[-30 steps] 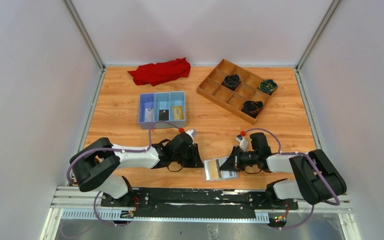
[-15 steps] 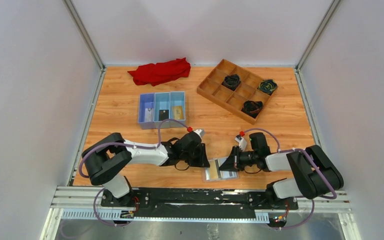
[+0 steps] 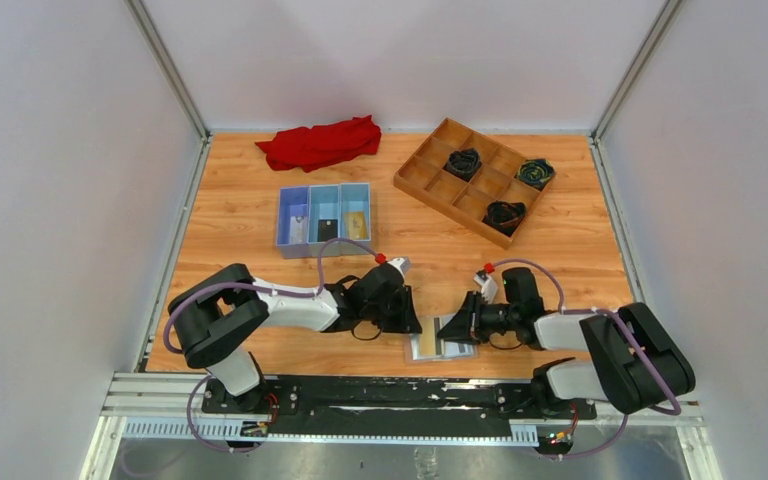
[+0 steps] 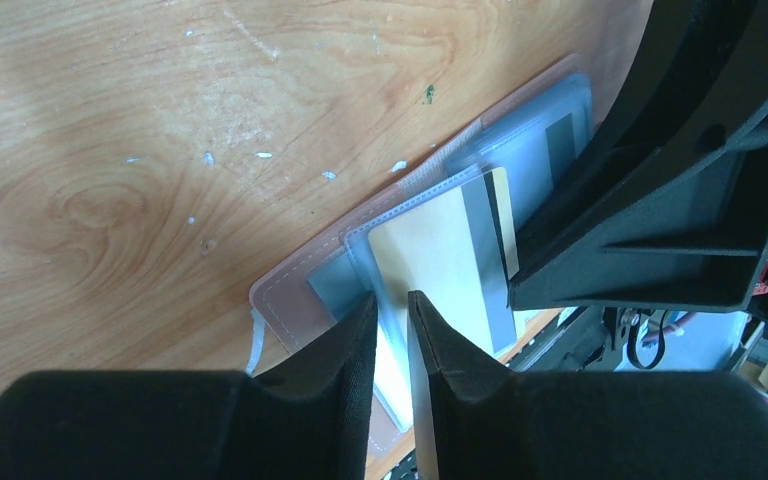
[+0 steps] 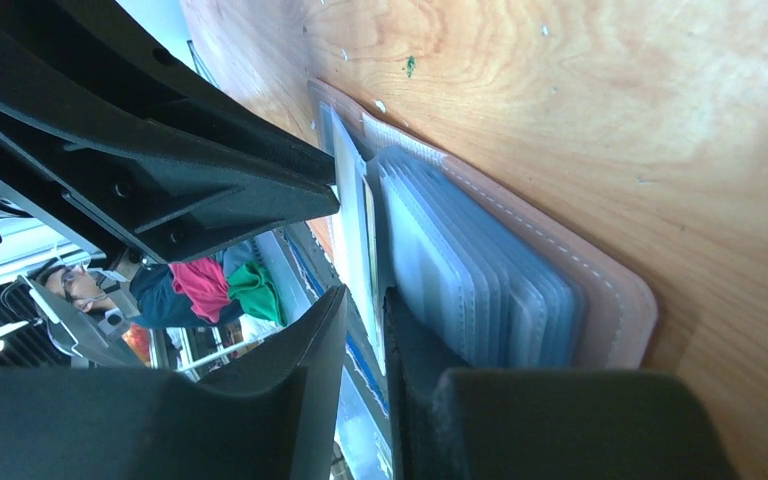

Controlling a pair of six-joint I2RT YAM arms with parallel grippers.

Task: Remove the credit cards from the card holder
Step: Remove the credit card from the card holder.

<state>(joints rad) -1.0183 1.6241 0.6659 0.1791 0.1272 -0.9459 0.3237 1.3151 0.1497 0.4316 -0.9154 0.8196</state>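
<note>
The card holder (image 3: 440, 347) lies open near the table's front edge, tan-pink outside (image 4: 295, 300), with a stack of clear sleeves (image 5: 480, 270). A gold-tan credit card (image 4: 440, 260) with a dark stripe sits in the upper sleeve. My left gripper (image 3: 415, 325) hangs over the holder's left end, its jaws a narrow gap apart (image 4: 392, 310) above a sleeve edge. My right gripper (image 3: 447, 330) is at the holder's right side, jaws slightly apart (image 5: 365, 310) astride a raised sleeve page. Three other cards (image 3: 327, 229) lie in the blue tray.
The blue three-compartment tray (image 3: 285, 225) stands behind the left arm. A wooden grid tray (image 3: 430, 175) with dark coiled items is at the back right, and a red cloth (image 3: 320, 143) lies at the back. The two grippers nearly touch over the holder.
My left gripper has moved right, onto the holder's left end. The right gripper's jaws have parted from shut, and the page still stands raised at them.
</note>
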